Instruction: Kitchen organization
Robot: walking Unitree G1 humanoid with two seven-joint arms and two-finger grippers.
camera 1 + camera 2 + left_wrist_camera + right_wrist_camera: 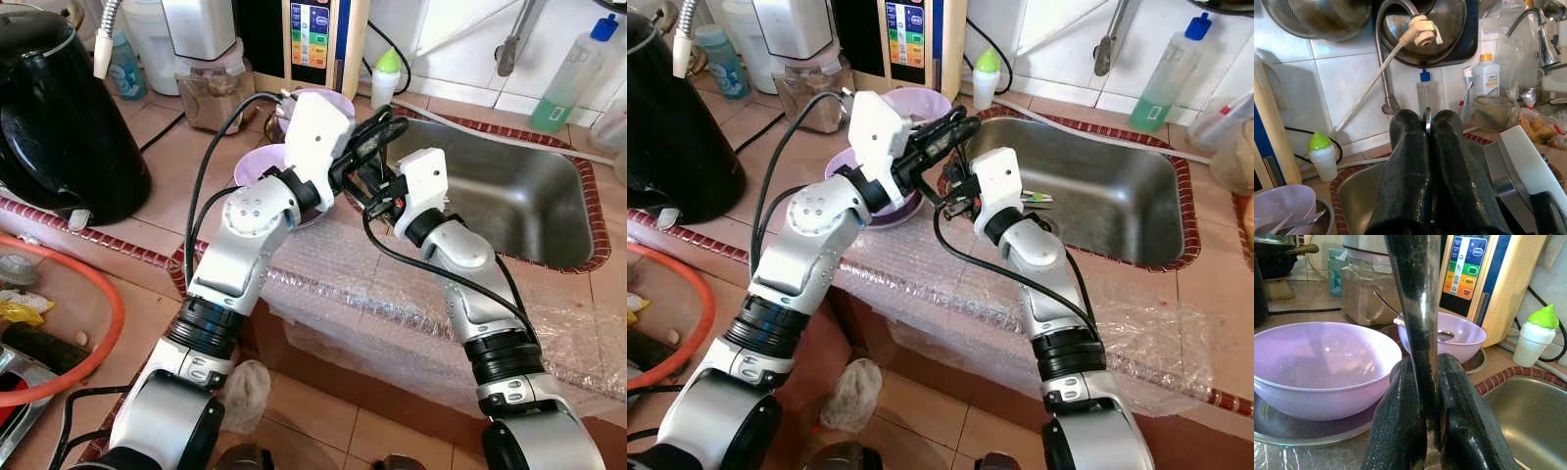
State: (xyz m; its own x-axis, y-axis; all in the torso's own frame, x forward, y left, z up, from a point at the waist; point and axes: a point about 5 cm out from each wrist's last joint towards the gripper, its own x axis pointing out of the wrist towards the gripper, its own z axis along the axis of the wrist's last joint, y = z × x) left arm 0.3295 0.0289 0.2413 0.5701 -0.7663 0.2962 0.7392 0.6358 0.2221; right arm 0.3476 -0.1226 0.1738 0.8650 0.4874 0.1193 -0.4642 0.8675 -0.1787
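I see both hands clenched on one thin metal utensil [1427,121]: left hand [1426,132], right hand [1426,382], steel sink [509,196] just right.

Sink [529,211]: brushed stainless metal. Bowls [1322,362]: glossy lilac plastic. Bench [157,186]: matt terracotta tile, front edge under crinkled bubble wrap [392,313].

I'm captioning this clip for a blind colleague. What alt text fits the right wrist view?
The right gripper is shut on a dark metal handle that rises between its two black fingers. Behind it stand two purple bowls on a counter by a steel sink, with a water dispenser panel behind them.
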